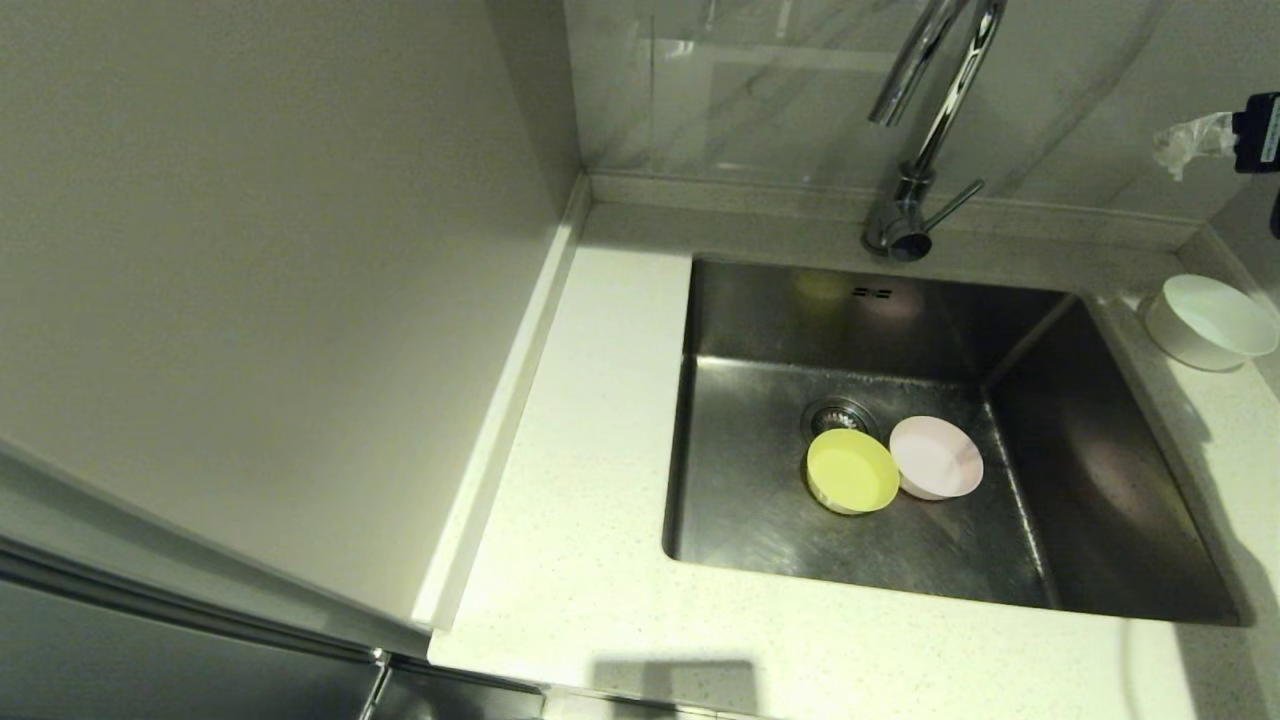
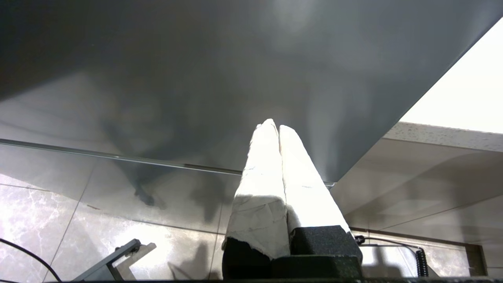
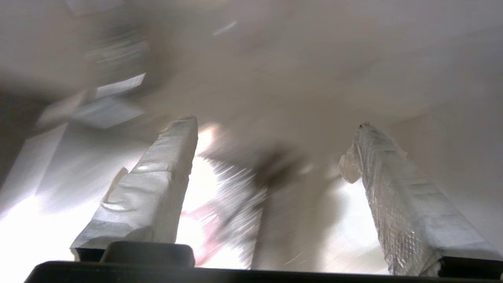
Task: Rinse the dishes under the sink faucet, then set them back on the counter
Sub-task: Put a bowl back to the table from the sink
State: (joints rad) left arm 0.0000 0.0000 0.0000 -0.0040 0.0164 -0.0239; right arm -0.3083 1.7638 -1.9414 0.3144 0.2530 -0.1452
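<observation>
A rectangular brushed stainless-steel sink is set into the pale cream speckled stone desk. On the basin floor, just by the round metal drain strainer, a small round yellow plastic bowl and a small round pale pink bowl stand side by side, rims touching or nearly so. A small round white bowl stands on the desk to the right of the sink, near the back edge. The tall chrome gooseneck faucet rises behind the basin. The right hand has its wrapped fingers spread wide apart, holding nothing. The left hand is parked low by a dark cabinet front, fingers pressed together
</observation>
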